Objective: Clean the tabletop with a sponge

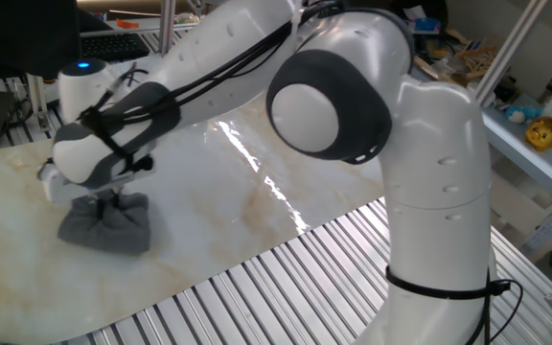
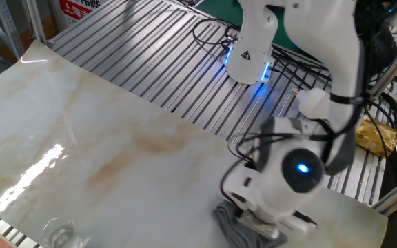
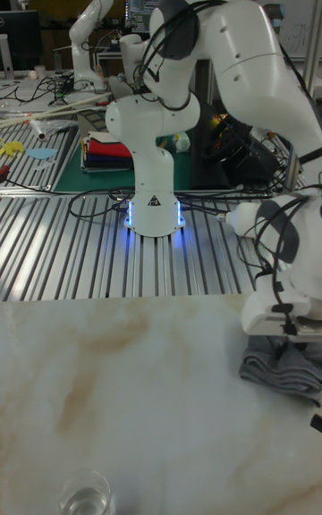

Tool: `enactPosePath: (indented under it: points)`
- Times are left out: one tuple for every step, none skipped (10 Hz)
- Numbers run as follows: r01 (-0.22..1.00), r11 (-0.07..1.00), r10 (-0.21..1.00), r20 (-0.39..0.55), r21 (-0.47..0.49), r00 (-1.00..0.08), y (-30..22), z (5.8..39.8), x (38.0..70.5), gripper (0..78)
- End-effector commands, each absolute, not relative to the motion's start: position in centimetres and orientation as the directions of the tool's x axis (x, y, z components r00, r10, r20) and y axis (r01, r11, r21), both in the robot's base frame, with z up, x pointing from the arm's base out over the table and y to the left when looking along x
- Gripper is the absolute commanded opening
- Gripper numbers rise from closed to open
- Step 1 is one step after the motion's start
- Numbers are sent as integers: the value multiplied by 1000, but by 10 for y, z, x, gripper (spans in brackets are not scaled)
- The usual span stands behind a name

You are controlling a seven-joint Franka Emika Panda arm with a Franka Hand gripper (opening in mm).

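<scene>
Gripper (image 1: 113, 195) is down on the sponge (image 1: 106, 222), fingers pinched into the bunched-up fabric at its top, so we read it as clamped on the sponge. In one fixed view we see the two dark fingers (image 1: 116, 192) sinking into a gathered knot of grey cloth, with the rest of the pad spread flat on the tabletop (image 1: 209, 201) beneath.

Sponge sits near the left part of the slab in that view, well in from the ribbed metal slats (image 1: 286, 287) along the near edge. In the other fixed view we only see a corner of the sponge (image 2: 229, 224) poking out below the wrist at the bottom edge of the picture; the fingers themselves are hidden by the arm's head with its blue light (image 2: 298, 167). In the tall fixed view the sponge (image 3: 273, 363) lies at the right edge of the tabletop (image 3: 125, 390), under the white wrist housing, wrinkled and folded.

Tabletop shows tan veins and a bright glare streak (image 1: 247, 158). We see no obvious dirt on it, but glare hides part of the surface.

Clear glass (image 3: 85, 493) stands upright on the slab near its front edge, well apart from the sponge. The same glass (image 2: 60, 233) shows in the other fixed view, also far from the gripper.

Arm base (image 3: 154, 202) stands on the slats behind the slab, blue glow at its foot.
</scene>
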State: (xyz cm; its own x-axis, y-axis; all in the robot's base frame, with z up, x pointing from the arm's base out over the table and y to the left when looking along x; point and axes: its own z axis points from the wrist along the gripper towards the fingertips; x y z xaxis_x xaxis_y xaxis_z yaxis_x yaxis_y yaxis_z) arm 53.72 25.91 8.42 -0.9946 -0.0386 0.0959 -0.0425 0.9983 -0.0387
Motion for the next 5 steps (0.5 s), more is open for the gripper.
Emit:
enactPosePath:
  points:
    - [-121,991,-116,98,-53,-988,207,83,534,12]
    - [-139,989,-133,95,-55,-986,197,81,534,12]
    - [-144,988,-139,94,-55,-986,194,80,535,12]
    - [-166,985,-160,91,-56,-983,181,77,535,12]
    - [-169,984,-163,90,-56,-982,180,76,535,12]
